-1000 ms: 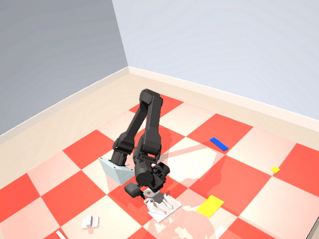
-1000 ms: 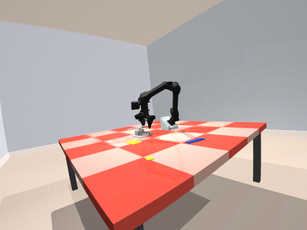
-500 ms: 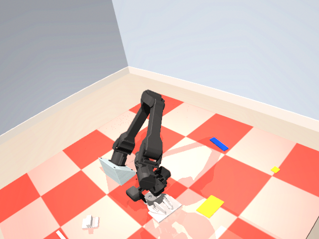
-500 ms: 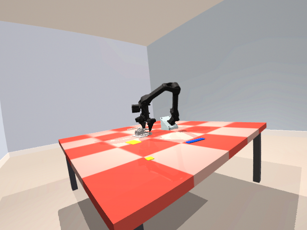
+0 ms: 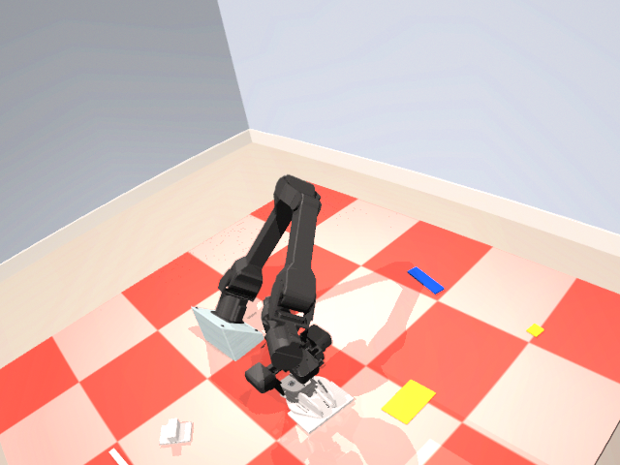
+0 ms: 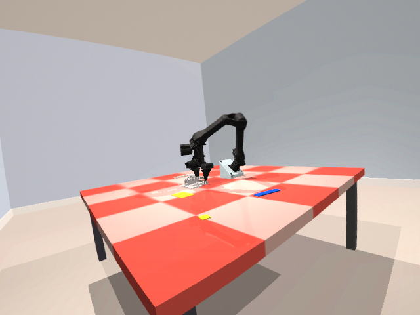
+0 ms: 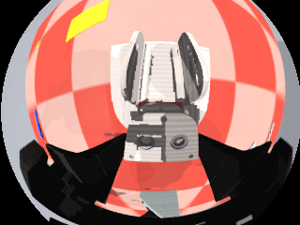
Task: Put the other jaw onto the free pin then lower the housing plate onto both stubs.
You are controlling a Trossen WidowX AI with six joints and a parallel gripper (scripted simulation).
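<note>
The white base lies on the table. Two toothed jaws stand on it side by side, a left jaw and a right jaw, their long ends pointing away from the arm. My gripper is shut on the housing plate, one finger at each side edge. The plate is low over the near part of the base and hides the pins and the gear teeth. Grey shows in its two holes. I cannot tell whether it is seated on the stubs.
A pale wedge-shaped stand is behind the gripper. A small white part lies at the front left. Yellow tiles and a blue bar lie flat on the table.
</note>
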